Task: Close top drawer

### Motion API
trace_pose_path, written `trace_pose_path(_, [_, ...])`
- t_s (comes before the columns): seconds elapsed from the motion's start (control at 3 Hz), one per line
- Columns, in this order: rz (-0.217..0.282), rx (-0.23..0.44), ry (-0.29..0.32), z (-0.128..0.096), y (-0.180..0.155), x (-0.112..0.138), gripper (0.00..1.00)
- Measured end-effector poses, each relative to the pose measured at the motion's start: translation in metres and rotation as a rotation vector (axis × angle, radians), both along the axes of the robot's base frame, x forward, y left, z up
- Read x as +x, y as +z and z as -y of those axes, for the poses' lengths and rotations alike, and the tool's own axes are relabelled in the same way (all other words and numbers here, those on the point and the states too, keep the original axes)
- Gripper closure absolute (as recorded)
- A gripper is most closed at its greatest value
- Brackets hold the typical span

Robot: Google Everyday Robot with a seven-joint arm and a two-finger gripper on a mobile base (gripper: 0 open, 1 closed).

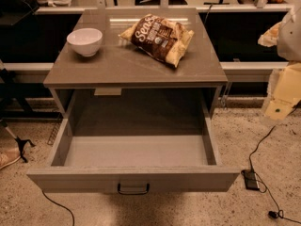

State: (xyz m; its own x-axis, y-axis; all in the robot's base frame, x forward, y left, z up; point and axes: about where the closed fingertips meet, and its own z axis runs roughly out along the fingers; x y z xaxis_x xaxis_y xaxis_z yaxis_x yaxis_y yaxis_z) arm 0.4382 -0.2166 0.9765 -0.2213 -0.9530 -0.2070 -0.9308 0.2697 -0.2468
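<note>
The top drawer (134,152) of the grey-brown cabinet stands pulled far out toward me, and its inside is bare. Its flat front (70,179) faces me at the bottom of the view, with a small black bar handle (133,189) at centre. Lower drawers are hidden beneath it. My gripper (283,91) shows only as cream and white arm parts at the right edge, to the right of the cabinet and well apart from the drawer and its handle.
On the cabinet top (136,65) stand a white bowl (85,41) at back left and a brown and yellow snack bag (158,37) at back right. A black adaptor (250,179) and cables (265,192) lie on the speckled floor right of the drawer.
</note>
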Motion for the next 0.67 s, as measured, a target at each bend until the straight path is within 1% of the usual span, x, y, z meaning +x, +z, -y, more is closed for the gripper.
trace_pose_path(0.33, [0.000,0.000,0.000,0.000,0.000,0.000,0.00])
trace_pose_path(0.67, [-0.041,0.027,-0.078,-0.001,-0.024,-0.008,0.00])
